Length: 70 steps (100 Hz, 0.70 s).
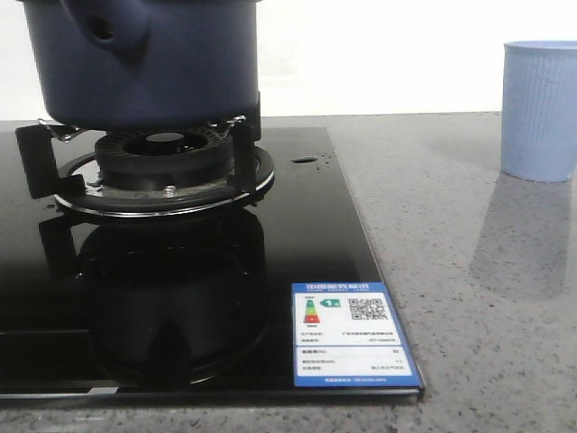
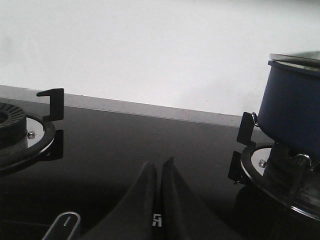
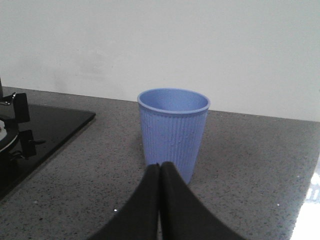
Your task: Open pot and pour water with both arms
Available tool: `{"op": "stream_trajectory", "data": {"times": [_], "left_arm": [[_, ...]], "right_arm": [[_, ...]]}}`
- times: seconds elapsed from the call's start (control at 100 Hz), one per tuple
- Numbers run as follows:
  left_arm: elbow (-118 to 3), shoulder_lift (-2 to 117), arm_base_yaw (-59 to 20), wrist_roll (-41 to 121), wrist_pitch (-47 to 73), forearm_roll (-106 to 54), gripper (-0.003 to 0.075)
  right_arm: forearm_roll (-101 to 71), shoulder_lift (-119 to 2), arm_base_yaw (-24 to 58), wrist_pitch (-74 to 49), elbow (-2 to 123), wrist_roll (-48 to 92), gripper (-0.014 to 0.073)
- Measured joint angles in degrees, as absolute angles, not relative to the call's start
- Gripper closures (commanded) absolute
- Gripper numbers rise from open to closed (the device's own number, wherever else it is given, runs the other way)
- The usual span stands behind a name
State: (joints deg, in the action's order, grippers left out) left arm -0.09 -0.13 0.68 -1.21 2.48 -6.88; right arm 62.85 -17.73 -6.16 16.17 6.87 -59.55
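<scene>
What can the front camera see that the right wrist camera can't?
Only the front view shows the dark blue pot sitting on the burner, plus the blue-and-white label stuck on the black stove glass.

Only the right wrist view shows the right gripper, its fingers pressed shut with nothing between them, and the open top of the cup, though not what is inside.

Both show the light blue ribbed cup standing upright on the grey speckled counter, to the right of the stove.
</scene>
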Motion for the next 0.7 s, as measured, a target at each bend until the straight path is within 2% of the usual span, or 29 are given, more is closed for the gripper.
{"op": "stream_trajectory", "data": {"times": [0.09,0.24,0.36,0.48,0.7], "left_arm": [[-0.09,-0.13,0.68,-1.21,2.48,-6.88,0.0736],[-0.09,-0.13,0.68,-1.31,2.48,-6.88,0.0736],[-0.09,-0.13,0.68,-1.31,2.48,-6.88,0.0736],[-0.09,-0.13,0.68,-1.31,2.48,-6.88,0.0736],[-0.09,-0.13,0.68,-1.31,2.48,-6.88,0.0736]], "right_arm": [[53.04,-17.85,-2.81,12.24,6.87,-53.75,0.0645],[25.06,-18.45,1.45,5.89,6.87,-23.62,0.0645],[10.33,-16.53,2.16,3.86,6.49,-7.60,0.0645],[5.31,-11.37,1.60,3.75,3.82,-2.25,0.0645],[3.12,-0.35,-0.72,-0.86,-0.54,-0.88,0.0645]]}}
